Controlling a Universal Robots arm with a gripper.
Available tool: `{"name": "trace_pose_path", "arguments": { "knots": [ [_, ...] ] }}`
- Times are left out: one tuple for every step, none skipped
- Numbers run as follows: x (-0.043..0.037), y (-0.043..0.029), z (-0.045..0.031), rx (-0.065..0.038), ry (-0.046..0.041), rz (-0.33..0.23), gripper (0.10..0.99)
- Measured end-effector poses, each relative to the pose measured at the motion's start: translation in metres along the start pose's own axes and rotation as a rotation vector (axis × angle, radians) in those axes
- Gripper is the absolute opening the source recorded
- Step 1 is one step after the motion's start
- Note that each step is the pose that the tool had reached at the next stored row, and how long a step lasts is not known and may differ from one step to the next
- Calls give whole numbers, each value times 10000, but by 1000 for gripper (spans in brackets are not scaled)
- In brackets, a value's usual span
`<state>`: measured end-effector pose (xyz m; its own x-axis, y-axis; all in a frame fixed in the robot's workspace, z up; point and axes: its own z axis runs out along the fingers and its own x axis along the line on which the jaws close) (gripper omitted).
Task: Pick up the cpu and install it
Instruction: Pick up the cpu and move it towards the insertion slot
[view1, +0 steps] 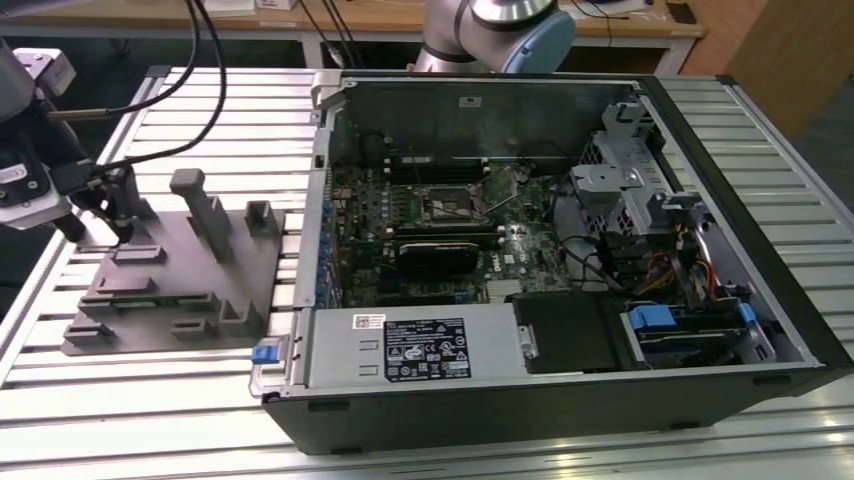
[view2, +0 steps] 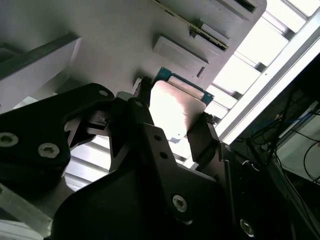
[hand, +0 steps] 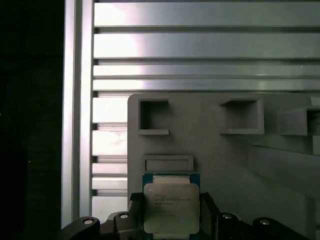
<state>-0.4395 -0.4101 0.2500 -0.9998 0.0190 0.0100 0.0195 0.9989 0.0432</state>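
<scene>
The cpu (hand: 171, 206) is a small square chip with a pale silver top and a green edge. It sits between my gripper's (hand: 171, 216) two dark fingers (view2: 201, 136), which press against its opposite sides in both wrist views. In the exterior view my gripper (view1: 118, 230) hangs over the far left part of the grey moulded tray (view1: 174, 290). The cpu (view2: 175, 107) is lifted off the tray. The square metal-framed socket (view1: 450, 203) lies open on the motherboard inside the computer case (view1: 747, 200).
Upright blocks (view1: 203, 205) rise from the tray close to my gripper, toward the exterior view's right. The case wall (view1: 318, 190) stands between tray and motherboard. Drive cages and cables (view1: 641, 210) crowd the case's right side. Slatted aluminium table (view1: 160, 400) runs underneath.
</scene>
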Motion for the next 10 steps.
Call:
{"name": "trace_pose_path", "arguments": {
  "knots": [
    [0,1,-22,0,0,0,541],
    [0,2,-46,0,0,0,541],
    [1,3,-68,0,0,0,541],
    [1,4,-90,0,0,0,541],
    [1,5,-109,0,-1,0,541],
    [1,6,-129,0,-1,0,541],
    [1,7,-150,0,0,0,541],
    [2,8,-170,0,0,0,541],
    [2,9,-191,0,0,0,541],
    [2,11,-213,0,-1,0,541]
  ]
}}
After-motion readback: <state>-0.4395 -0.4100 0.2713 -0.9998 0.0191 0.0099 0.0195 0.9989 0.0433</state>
